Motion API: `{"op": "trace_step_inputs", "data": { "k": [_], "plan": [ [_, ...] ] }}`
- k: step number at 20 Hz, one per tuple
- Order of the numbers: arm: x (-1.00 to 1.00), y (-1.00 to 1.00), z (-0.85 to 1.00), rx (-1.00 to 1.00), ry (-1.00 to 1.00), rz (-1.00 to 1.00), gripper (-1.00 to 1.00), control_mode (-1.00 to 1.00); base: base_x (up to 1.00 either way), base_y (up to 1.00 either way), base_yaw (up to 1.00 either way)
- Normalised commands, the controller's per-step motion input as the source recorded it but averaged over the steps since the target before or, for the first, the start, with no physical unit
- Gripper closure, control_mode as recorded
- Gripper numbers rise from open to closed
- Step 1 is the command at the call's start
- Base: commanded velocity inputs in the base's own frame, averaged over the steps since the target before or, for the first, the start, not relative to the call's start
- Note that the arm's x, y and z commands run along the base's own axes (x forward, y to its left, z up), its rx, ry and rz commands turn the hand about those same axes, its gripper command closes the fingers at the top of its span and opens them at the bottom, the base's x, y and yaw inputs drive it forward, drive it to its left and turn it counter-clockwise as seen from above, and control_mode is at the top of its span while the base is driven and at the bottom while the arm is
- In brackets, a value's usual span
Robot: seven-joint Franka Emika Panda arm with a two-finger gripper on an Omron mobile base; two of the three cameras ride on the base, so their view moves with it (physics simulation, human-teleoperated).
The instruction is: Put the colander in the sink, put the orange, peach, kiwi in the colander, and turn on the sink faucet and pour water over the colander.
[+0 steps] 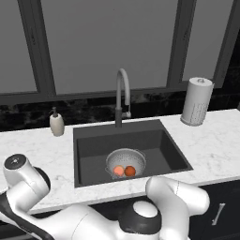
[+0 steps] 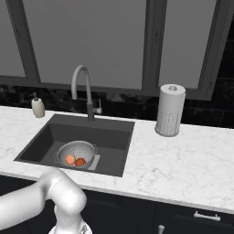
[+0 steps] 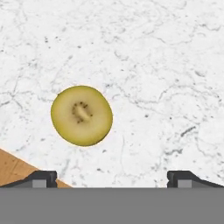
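White marble bench [image 1: 211, 145] is running under dark windows; the colander [image 1: 125, 162] is sitting in the sink [image 1: 93, 150], holding the peach [image 1: 119, 170] and orange [image 1: 130, 171]. The tool [image 3: 112, 178] is hovering wide open above the kiwi [image 3: 82, 115], which is lying on the marble.

You see one sink [image 1: 89, 159], centre of left base view. One colander [image 1: 125, 157] inside it, lower centre. Two fruits in colander: one peach [image 1: 119, 170], one orange [image 1: 130, 171]. One kiwi [image 3: 82, 115], left of centre in hand view, on marble counter [image 3: 166, 65]. One sink faucet [image 1: 121, 93], upper centre. One soap dispenser [image 1: 56, 123], left. One paper towel roll [image 1: 197, 101], right. You count two finger tips [image 3: 39, 178] at bottom of hand view.
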Motion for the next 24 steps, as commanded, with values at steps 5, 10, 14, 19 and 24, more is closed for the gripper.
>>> {"op": "trace_step_inputs", "data": {
  "k": [5, 10, 14, 19, 24],
  "plan": [
    [0.08, 0.30, -0.17, 0.00, 0.00, 0.00, -1.00, -1.00, 0.00, 0.00, 0.00],
    [0.11, 0.29, -0.20, 0.00, 0.01, 0.00, -1.00, -1.00, 0.00, 0.00, 0.00],
    [0.09, 0.01, -0.19, 0.00, 0.00, 0.00, -1.00, -1.00, 0.00, 0.00, 0.00],
    [0.15, 0.00, -0.18, 0.00, 0.01, 0.00, -1.00, -1.00, 0.00, 0.00, 0.00],
    [0.18, 0.01, -0.14, 0.00, 0.00, 0.00, -1.00, -1.00, 0.00, 0.00, 0.00]
  ]
}}
